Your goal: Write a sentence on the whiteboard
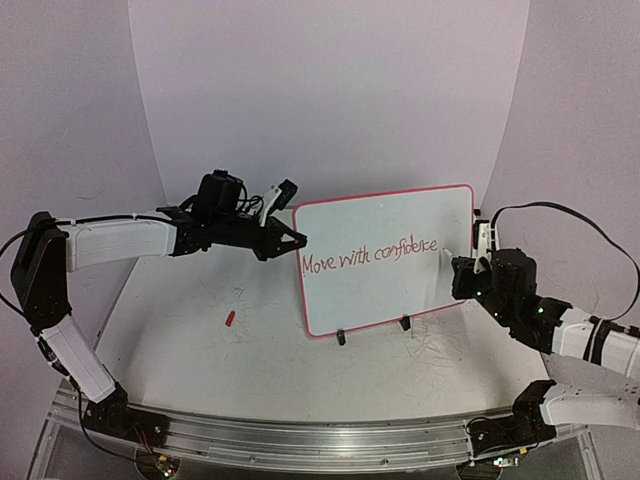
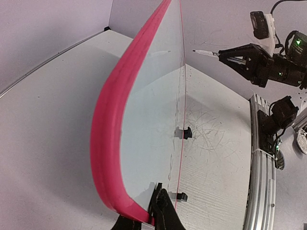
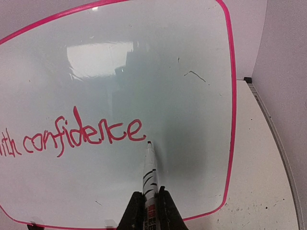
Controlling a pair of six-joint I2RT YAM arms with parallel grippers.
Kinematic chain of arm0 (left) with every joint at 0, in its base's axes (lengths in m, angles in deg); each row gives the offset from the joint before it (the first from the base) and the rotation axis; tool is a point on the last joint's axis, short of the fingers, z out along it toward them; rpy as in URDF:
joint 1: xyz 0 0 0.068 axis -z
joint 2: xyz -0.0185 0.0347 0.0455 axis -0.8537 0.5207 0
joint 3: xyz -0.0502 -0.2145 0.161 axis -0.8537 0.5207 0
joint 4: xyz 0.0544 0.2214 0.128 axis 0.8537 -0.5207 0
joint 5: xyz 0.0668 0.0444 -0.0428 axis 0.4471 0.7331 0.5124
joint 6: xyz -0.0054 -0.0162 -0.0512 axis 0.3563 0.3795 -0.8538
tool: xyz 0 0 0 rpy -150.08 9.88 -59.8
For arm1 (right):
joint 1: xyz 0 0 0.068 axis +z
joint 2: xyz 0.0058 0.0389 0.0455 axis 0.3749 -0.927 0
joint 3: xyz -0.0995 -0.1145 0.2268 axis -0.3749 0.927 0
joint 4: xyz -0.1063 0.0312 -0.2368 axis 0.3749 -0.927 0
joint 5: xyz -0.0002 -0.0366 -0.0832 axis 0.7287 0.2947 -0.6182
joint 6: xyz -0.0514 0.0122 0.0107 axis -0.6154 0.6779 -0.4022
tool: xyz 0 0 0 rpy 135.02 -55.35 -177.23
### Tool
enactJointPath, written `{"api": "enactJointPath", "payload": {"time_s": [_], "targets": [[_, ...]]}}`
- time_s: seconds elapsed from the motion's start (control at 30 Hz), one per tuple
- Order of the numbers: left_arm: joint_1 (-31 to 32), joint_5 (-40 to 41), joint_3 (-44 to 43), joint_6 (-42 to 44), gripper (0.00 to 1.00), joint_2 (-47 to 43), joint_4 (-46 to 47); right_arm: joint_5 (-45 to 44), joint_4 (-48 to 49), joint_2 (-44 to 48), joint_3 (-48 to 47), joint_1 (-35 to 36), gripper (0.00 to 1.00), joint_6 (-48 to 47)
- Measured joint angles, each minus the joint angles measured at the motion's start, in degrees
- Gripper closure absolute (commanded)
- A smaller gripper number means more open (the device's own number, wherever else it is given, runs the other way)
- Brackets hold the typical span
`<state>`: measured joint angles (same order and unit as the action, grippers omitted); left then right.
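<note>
Now | right pincer (image 3: 149, 203) grips marker (image 3: 149, 167), tip just right of sentence (image 3: 81, 139) end | left pincer (image 1: 292, 240) clamps whiteboard (image 1: 390, 215) edge

I see a small red cap (image 1: 231, 318) lying on the table (image 1: 180, 350), below the left pincer (image 1: 298, 240) and back toward its base, well apart from it. Grey scribbles (image 1: 440, 352) mark the tabletop just beneath the right pincer (image 1: 458, 266), which carries a marker (image 3: 149, 167). A metal rail (image 1: 300, 445) runs behind both pincers, and a pale wall (image 1: 330, 90) stands ahead of them.
</note>
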<state>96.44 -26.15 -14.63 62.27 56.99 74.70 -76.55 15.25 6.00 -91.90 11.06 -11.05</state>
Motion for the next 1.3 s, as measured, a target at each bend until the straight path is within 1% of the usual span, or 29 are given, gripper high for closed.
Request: {"api": "enactJointPath", "payload": {"time_s": [0.23,0.37,0.47,0.77,1.3], "targets": [[0.0,0.0,0.0,0.0,1.00,0.0,0.0,1.8,-0.2,-2.9,-2.5,-3.9,1.00,-0.1],[0.0,0.0,0.0,0.0,1.00,0.0,0.0,5.2,-0.3,-3.1,-2.5,-7.4,1.00,-0.1],[0.0,0.0,0.0,0.0,1.00,0.0,0.0,6.8,-0.3,-3.3,-2.6,-8.7,1.00,-0.1],[0.0,0.0,0.0,0.0,1.00,0.0,-0.1,10.5,-0.2,-3.3,-2.6,-8.9,1.00,-1.4],[0.1,0.0,-0.1,0.0,1.00,0.0,-0.2,12.1,2.7,-4.5,-3.7,-8.9,1.00,-2.0]]}}
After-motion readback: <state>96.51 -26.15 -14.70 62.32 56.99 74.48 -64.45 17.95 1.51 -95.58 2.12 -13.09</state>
